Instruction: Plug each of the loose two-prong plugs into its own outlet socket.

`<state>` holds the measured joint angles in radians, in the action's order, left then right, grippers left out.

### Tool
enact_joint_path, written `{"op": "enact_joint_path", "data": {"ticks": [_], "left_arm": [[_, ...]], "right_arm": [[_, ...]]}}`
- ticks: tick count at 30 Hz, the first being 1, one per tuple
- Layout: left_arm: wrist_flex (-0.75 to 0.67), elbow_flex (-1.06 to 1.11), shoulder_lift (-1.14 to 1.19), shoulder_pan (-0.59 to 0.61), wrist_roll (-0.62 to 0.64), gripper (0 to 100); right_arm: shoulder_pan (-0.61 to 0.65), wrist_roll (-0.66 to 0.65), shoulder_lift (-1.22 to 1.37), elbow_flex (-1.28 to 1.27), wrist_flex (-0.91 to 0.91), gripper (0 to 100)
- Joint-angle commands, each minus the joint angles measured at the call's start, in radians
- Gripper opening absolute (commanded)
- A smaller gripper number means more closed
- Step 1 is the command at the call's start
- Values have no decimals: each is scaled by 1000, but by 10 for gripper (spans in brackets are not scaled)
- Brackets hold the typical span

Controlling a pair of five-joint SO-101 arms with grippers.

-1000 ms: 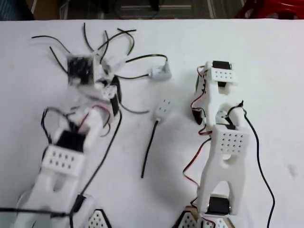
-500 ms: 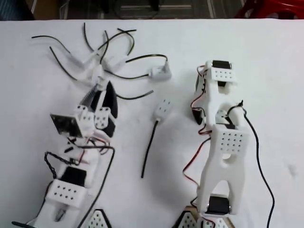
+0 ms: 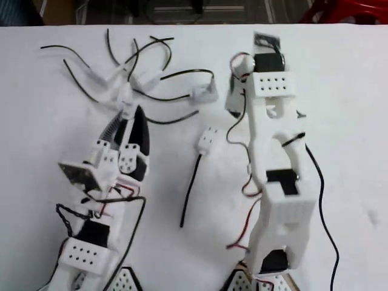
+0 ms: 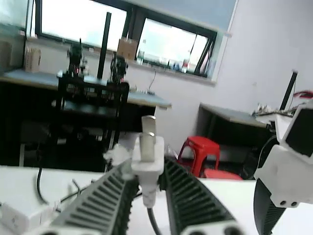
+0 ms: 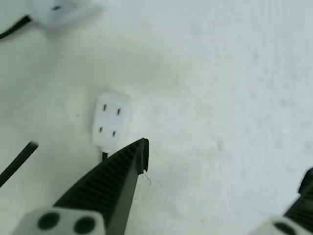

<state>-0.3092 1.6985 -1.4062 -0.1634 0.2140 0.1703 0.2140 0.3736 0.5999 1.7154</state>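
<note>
The plug (image 4: 146,156) has its cord cut off inside your left gripper (image 4: 145,169). A white piece (image 5: 61,10) in the right wrist view is blurred, half cropped.

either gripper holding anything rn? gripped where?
Left gripper holds a white two-prong plug by its body, prongs exposed. Right gripper open, holding nothing.

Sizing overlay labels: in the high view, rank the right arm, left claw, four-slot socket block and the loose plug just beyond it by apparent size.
1. Right arm
2. Left claw
3. Socket block and loose plug: about alike, so unranked.
</note>
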Motion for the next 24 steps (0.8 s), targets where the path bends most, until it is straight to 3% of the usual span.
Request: {"op": "enact_joint_path", "data": {"ticks": [1,7,14,24], "left_arm": [[87,0,-140,16,-11,22],[382,-5,-424,19,-3,22],[404,-6,-410,-4,-3,23],[387,-6,-410,-165,-11,23]], "right_arm": [[84,-152,-222,15,4,465],[214,-328,-464,-26,4,465],[390,-433,-694,-140,2,442],[697,-563,-791,-201,-4,10]]}}
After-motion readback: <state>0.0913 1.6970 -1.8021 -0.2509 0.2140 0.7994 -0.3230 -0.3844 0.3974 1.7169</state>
